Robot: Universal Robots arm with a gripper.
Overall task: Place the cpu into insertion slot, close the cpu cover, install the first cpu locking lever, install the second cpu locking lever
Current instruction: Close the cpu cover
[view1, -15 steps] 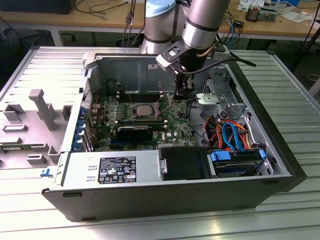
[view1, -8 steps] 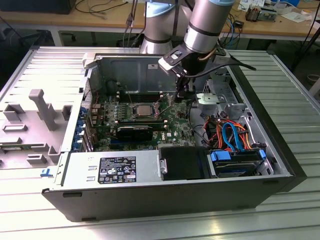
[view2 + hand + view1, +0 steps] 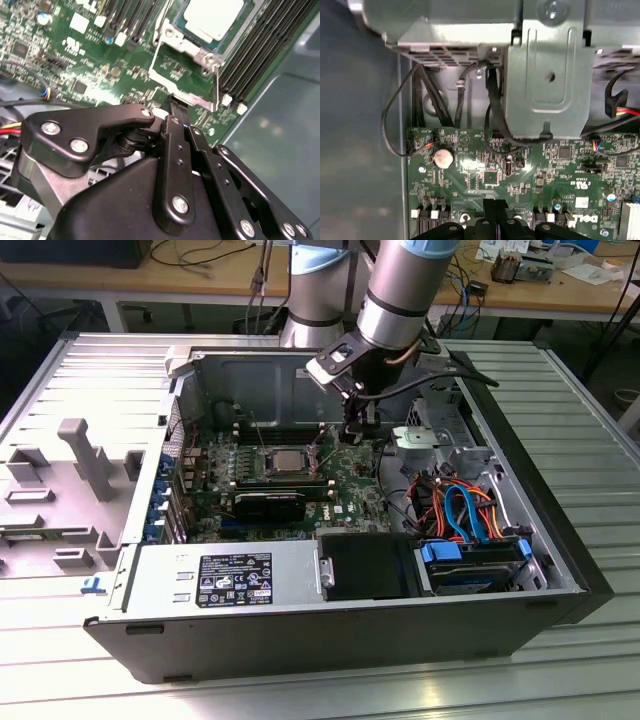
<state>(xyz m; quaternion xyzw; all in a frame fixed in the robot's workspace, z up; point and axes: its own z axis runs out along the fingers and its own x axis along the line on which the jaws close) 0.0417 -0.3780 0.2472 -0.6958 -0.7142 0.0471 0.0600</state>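
One silvery square cpu (image 3: pixel 212 17) lies in the insertion slot (image 3: pixel 174 36); black gripper (image 3: pixel 174 109) pressed together.

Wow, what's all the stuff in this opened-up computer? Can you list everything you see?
open metal computer case: one, dark grey, on the ribbed silver table
flat circuit board: one, green, inside the case
small square cpu chip: one, silvery, in the silver-rimmed insertion slot
thin metal cover frame: one, silvery, beside the chip
long memory sticks: several, black, beside the slot
round coin battery: one, silver, on the board
power supply box: one, silver, exterior view's left
cables: a bunch, orange, blue, red, exterior view's right
plastic moulded tray: one, grey, on the table
robot arm: one, silver, reaching in
claw: one, black, shut, near the chip
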